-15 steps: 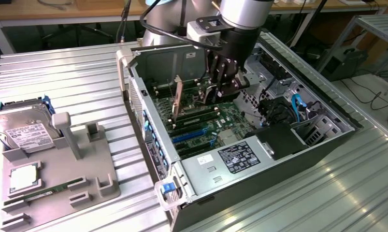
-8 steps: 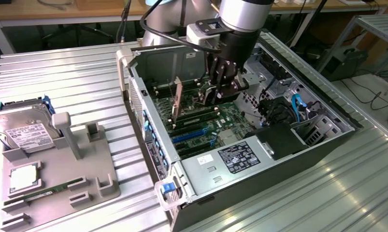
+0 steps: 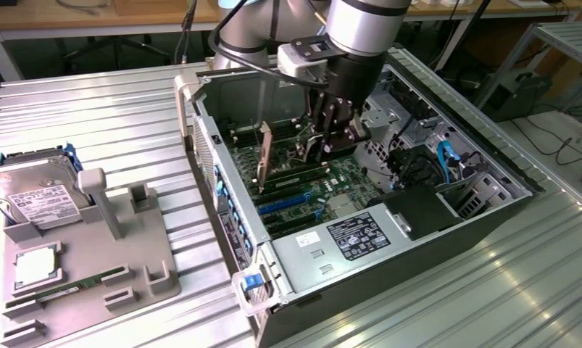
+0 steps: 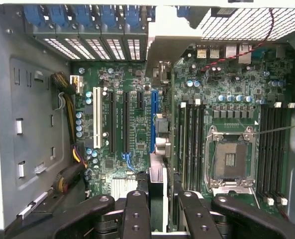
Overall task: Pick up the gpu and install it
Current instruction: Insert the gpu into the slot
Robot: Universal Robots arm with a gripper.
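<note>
GPU held edge-on over the motherboard

My hand (image 4: 157,209) is clamped narrow on the gpu (image 3: 265,154), which I see standing upright inside the open computer case (image 3: 484,163), low over the motherboard (image 4: 137,124) near its blue slot (image 4: 153,122), bracket toward the rear wall.

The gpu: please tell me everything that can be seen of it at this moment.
The gpu is a thin flat card held on edge inside the open computer case, above the motherboard. It looks like a green circuit board with a pale metal bracket strip along the end facing the case's rear wall. The gripper is shut on it, its black fingers clamping each face. In the wrist view its edge runs along the blue slot.
</note>
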